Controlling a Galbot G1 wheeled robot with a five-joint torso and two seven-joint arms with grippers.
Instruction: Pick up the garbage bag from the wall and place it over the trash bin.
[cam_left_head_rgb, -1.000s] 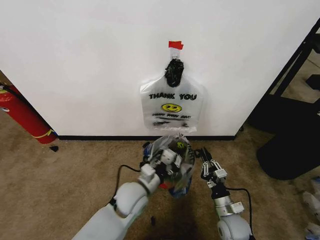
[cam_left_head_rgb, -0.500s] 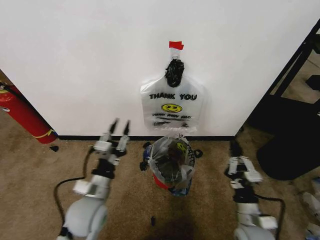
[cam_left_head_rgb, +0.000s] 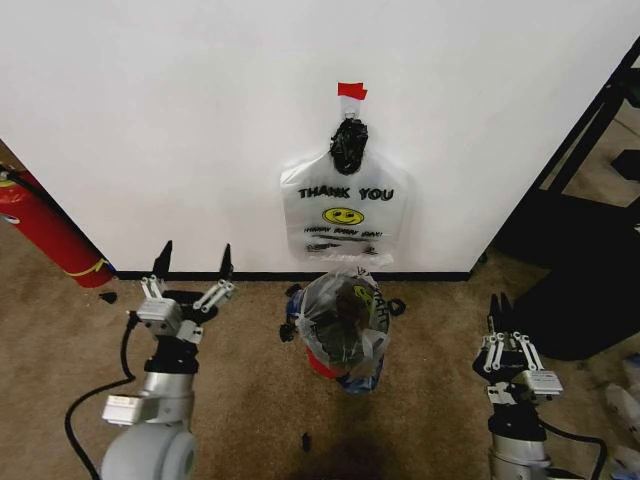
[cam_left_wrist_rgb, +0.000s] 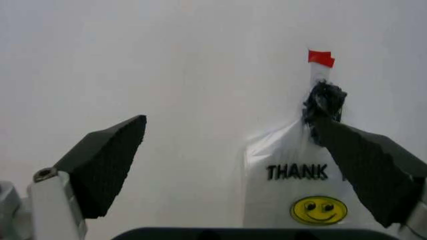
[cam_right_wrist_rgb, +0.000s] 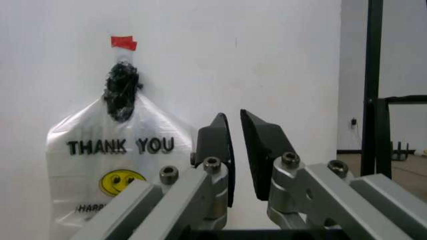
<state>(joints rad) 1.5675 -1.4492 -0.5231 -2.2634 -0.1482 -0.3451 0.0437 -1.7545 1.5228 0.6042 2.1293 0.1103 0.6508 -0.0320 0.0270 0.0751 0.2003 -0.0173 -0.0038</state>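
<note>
White wall (cam_left_head_rgb: 150, 120) holds garbage bag (cam_left_head_rgb: 343, 215) printed "THANK YOU".

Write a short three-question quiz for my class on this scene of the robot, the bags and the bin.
1. True or false: a garbage bag hangs on the wall under red tape.
2. What covers the trash bin? A) nothing B) a plastic bag C) a lid
3. Which pincer is wide open: the left pincer or the right pincer?

Key: 1 true; 2 B; 3 left; the right one's fingers are nearly together and hold nothing.
</note>
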